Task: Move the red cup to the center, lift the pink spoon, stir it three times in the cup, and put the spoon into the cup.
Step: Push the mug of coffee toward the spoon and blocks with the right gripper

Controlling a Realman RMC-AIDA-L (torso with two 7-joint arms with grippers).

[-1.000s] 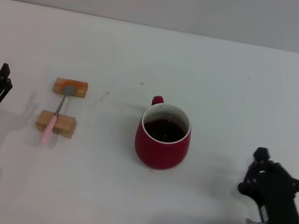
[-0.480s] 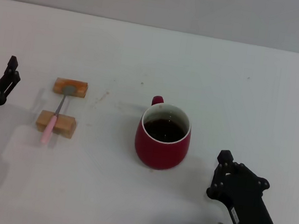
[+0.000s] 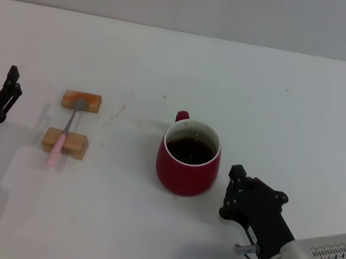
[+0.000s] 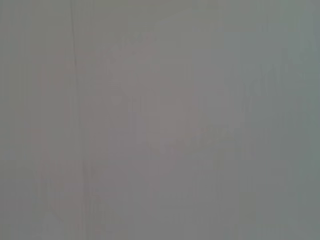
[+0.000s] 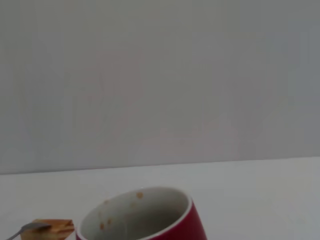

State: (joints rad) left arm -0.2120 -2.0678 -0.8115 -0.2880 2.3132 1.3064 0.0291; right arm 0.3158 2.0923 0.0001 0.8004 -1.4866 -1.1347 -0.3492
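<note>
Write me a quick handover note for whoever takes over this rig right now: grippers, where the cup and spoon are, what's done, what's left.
Right gripper: low on the table just right of the red cup, not touching it.
Left gripper: at the table's left edge, left of the pink spoon, holding nothing.
Red cup: upright near the table's middle, dark liquid inside, handle facing away.
Pink spoon: lying across two wooden blocks, bowl on the far block.
Done: nothing confirmed beyond the cup sitting roughly central.
Left: lift the spoon, stir three times, leave it in the cup.
</note>
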